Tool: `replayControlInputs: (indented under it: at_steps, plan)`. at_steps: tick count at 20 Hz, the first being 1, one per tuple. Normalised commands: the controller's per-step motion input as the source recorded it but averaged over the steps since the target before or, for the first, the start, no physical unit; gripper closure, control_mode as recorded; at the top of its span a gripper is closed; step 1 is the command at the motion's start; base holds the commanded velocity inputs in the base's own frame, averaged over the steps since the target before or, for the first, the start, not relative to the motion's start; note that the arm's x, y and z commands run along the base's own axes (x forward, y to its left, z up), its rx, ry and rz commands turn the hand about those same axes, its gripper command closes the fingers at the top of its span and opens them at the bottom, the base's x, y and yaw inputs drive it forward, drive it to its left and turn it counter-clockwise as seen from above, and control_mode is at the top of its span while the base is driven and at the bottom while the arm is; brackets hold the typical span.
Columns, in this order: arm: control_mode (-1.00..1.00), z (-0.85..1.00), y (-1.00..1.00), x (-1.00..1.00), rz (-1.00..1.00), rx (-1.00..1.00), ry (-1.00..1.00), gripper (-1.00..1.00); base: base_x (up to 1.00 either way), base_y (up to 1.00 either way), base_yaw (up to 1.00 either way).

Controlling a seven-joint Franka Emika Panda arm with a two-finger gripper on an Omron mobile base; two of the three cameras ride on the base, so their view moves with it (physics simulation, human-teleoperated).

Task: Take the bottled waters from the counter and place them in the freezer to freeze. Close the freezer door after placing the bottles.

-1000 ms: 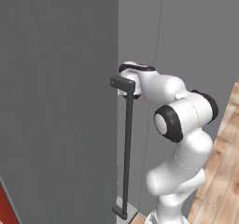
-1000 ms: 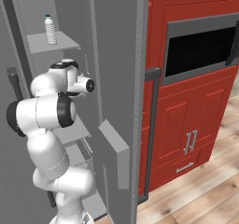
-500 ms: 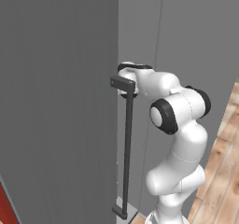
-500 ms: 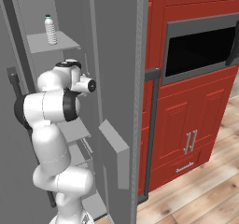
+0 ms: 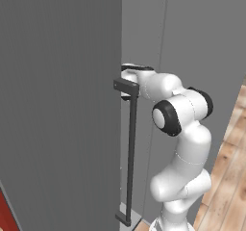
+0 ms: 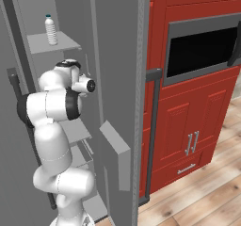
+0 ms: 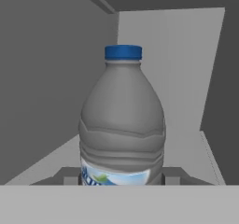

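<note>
- While our gripper (image 7: 122,183) stays clamped on one bottled water (image 7: 122,125), its label print is illegible.
- We count a second bottle (image 6: 50,30) on the freezer (image 6: 113,55) shelf.

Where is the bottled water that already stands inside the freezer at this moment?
In the right base view, that bottled water stands upright on an upper shelf of the freezer, at the upper left, above the arm.

A bottled water (image 7: 122,125) is standing upright between the jaws, blocking the way straight ahead; bare shelf (image 7: 186,148) is lying open behind it, with the freezer wall (image 7: 46,78) crowding one side.
</note>
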Motion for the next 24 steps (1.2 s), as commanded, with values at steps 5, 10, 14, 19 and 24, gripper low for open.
replayControlInputs:
  at_steps: [5, 10, 14, 19, 24]
  plan:
    - [-1.00, -0.23, 0.03, 0.21, 0.00, 0.00, 0.00, 1.00, 0.00, 0.00, 0.00]
    - [-1.00, -0.20, 0.01, 0.04, 0.00, 0.00, -0.02, 1.00, 0.00, 0.00, 0.00]
    - [-1.00, -0.03, 0.00, 0.00, 0.00, 0.00, 0.00, 1.00, 0.00, 0.00, 0.00]
    - [-1.00, 0.00, 0.00, 0.00, 0.00, 0.00, 0.00, -1.00, 0.00, 0.00, 0.00]
    - [-1.00, 0.00, 0.00, 0.00, 0.00, 0.00, 0.00, -1.00, 0.00, 0.00, 0.00]
